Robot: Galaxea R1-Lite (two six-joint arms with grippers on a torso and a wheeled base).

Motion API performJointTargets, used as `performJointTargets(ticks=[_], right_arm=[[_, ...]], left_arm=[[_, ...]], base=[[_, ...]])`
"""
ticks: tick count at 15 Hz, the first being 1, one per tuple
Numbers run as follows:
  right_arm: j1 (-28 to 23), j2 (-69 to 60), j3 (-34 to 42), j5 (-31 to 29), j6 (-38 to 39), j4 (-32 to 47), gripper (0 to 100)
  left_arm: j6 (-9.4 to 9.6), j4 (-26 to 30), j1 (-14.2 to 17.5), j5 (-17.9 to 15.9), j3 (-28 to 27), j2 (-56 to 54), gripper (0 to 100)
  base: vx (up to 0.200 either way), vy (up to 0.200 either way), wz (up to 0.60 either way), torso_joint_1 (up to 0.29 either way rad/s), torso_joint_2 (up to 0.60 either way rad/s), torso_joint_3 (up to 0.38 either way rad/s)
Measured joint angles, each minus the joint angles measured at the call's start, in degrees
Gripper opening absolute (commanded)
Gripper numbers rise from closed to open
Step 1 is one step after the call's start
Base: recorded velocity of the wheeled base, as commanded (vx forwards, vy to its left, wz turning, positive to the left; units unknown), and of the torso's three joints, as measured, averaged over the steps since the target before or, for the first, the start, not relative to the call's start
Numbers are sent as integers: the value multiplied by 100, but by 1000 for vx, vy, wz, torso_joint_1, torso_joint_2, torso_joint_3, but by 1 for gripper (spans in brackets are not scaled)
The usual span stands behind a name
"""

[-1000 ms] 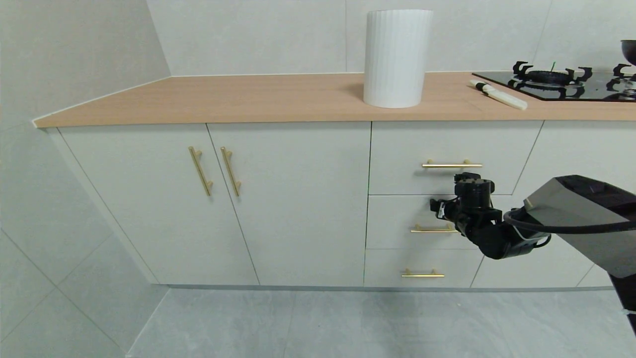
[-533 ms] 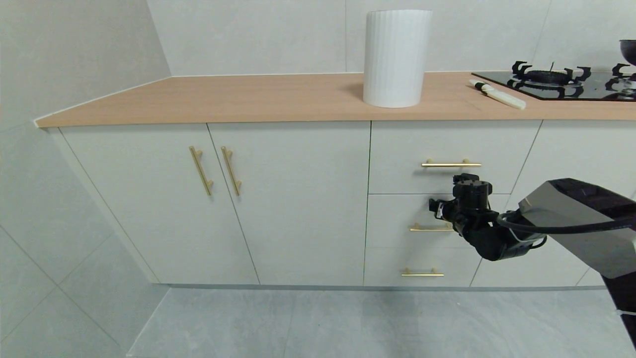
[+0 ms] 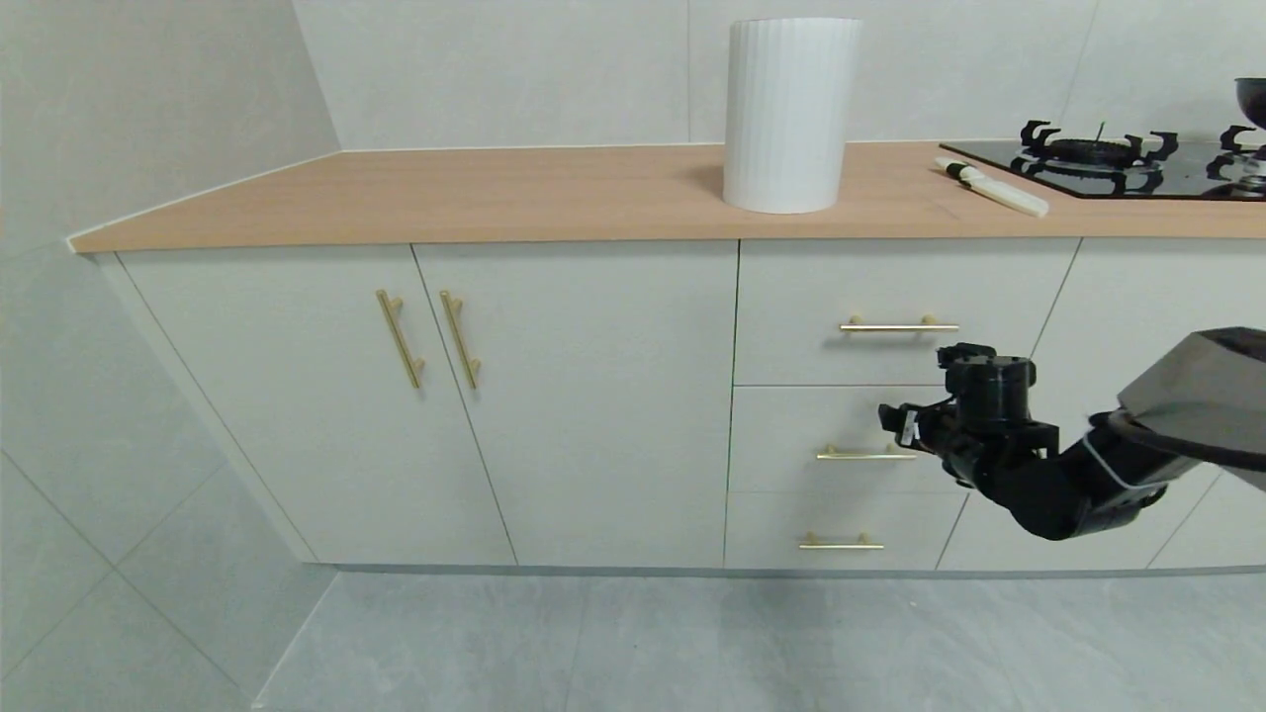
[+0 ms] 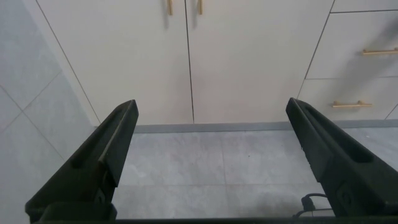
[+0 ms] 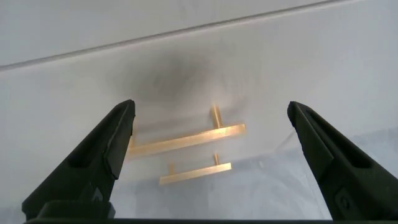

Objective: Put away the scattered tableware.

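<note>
A white knife [image 3: 992, 188] with a dark handle lies on the wooden countertop [image 3: 495, 198], beside the black hob [image 3: 1118, 158]. A tall white ribbed container [image 3: 788, 114] stands on the counter above the drawer stack. My right gripper [image 3: 902, 423] hangs in front of the middle drawer, just right of its brass handle [image 3: 860, 455]. It is open and holds nothing. In the right wrist view, the right gripper [image 5: 211, 162] frames two brass handles [image 5: 186, 140] between its fingers. My left gripper [image 4: 211, 162] is open above the floor, facing the cabinet doors.
Two cabinet doors with upright brass handles [image 3: 430, 338] fill the left of the counter front. Three drawers are stacked on the right, all shut; the top one has a handle [image 3: 898, 326]. A tiled wall closes the left side, and grey floor [image 3: 633, 643] lies below.
My right gripper has shifted to the right, away from the middle drawer handle. The drawers stay shut.
</note>
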Motion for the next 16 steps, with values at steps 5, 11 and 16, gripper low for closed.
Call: performJointTargets(ticks=[5,11,16], right_arm=[[91,-2476,1897,84,-49,-24,100],[265,-6017,3617,-187,-788,628,100],[221,-8860,3967,-611,-1369,2925,100]], left_arm=[[0,0,0,0,0,0,100],[2,-2,0,0,0,0,100],[2,-2,0,-2,0,0,100]], base=[[0,0,0,0,0,0],[0,0,0,0,0,0],[0,0,0,0,0,0]])
